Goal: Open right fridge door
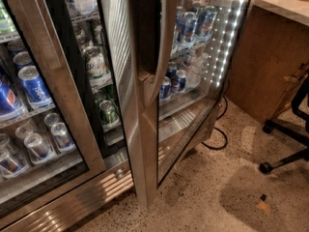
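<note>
right door (145, 144) stands well ajar, handle (163, 52) free. tool is out of view, so its grip cannot be told. swing the door wider, clear of the chair (264, 167).

The robot's body is lying wholly outside this camera view. The gripper is likewise showing nowhere, so its colours and markings cannot be told.
</note>
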